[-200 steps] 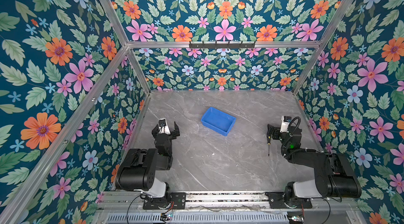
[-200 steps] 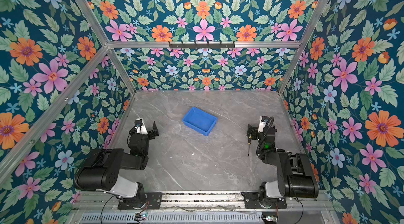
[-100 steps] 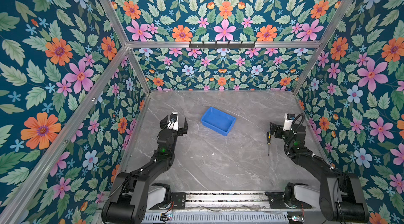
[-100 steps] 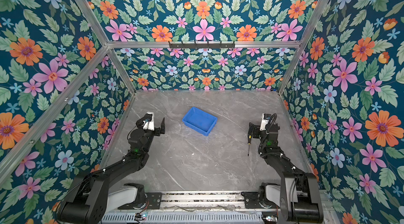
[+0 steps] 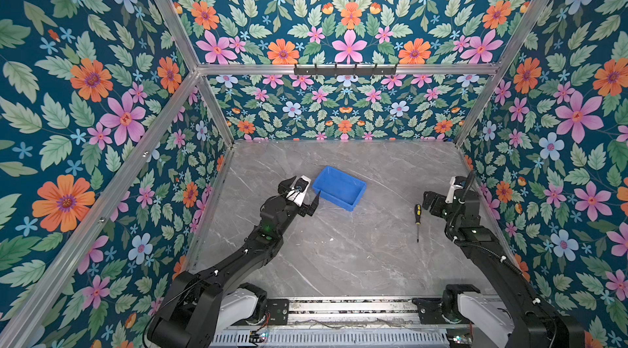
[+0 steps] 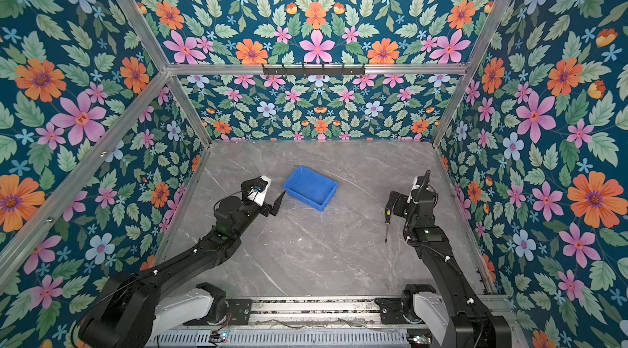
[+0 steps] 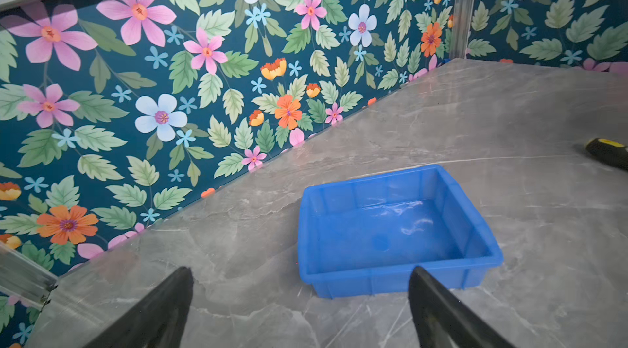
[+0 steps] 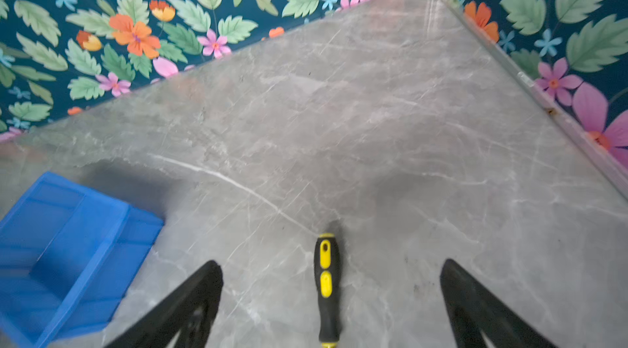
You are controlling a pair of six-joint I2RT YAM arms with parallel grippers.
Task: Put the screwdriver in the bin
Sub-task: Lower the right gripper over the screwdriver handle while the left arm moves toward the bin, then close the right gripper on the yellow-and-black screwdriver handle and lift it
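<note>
On grey surface [image 5: 339,261], screwdriver [image 8: 327,288] lies flat, apart from blue bin [image 5: 339,188]. Right jaws wide, empty, near its handle. Left jaws wide, empty, just beside bin.

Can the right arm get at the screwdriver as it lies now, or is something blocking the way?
Probably yes. The screwdriver lies alone on the table, and in the right wrist view its handle shows between the open fingers of the right gripper, with nothing in between.
</note>
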